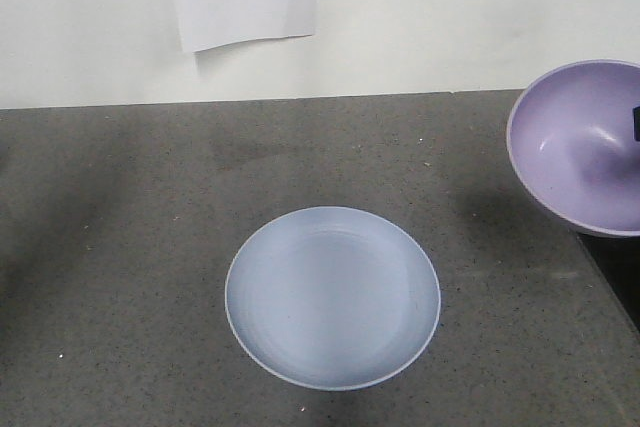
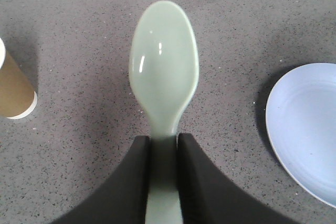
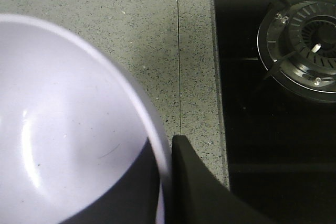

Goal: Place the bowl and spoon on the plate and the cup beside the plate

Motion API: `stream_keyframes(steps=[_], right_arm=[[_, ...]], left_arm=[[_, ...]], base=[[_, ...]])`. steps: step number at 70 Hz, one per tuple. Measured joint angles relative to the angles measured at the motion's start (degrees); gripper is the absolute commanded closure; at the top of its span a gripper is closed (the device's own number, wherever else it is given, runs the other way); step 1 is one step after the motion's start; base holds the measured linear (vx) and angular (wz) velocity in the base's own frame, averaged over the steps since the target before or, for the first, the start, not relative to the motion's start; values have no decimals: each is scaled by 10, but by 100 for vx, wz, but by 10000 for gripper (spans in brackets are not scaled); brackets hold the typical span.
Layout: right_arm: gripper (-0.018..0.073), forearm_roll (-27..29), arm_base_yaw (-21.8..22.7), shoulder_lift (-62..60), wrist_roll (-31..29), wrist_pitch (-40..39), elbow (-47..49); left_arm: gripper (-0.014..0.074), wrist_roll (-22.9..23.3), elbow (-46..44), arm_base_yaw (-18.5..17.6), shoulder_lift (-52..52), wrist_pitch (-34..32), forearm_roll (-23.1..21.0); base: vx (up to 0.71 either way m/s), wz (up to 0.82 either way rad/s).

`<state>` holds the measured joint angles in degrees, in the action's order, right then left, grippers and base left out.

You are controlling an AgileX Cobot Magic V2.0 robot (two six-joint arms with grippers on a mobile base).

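Right gripper (image 3: 167, 182) clamped on the bowl (image 1: 590, 142) rim, tilted aloft. Plate (image 1: 332, 297) down-left of it. Left gripper (image 2: 164, 153) pinching the spoon (image 2: 164, 72) handle.

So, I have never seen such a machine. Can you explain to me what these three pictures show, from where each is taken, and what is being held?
It is a robot with two arms, each ending in a pincer with a small camera beside it.

The front view looks down at a dark speckled counter. A pale blue plate lies on it, with nothing on it. At the right edge a purple bowl hangs tilted above the counter.

The left wrist camera shows the left pincer, its two black fingers shut on the handle of a mint-green spoon. A brown paper cup appears at the left.

The right wrist camera shows the right pincer clamping the bowl's rim. Beside the counter is a black stove burner.
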<state>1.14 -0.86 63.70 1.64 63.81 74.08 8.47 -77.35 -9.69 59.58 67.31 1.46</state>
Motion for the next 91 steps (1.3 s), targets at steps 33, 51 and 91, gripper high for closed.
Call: stream_keyframes(steps=[33, 51, 91], right_arm=[[569, 0, 0, 0, 0, 0, 0], [569, 0, 0, 0, 0, 0, 0], [569, 0, 0, 0, 0, 0, 0]], left_arm=[[603, 0, 0, 0, 0, 0, 0], [603, 0, 0, 0, 0, 0, 0], [603, 0, 0, 0, 0, 0, 0]], base=[[0, 0], [2, 1], [4, 2]])
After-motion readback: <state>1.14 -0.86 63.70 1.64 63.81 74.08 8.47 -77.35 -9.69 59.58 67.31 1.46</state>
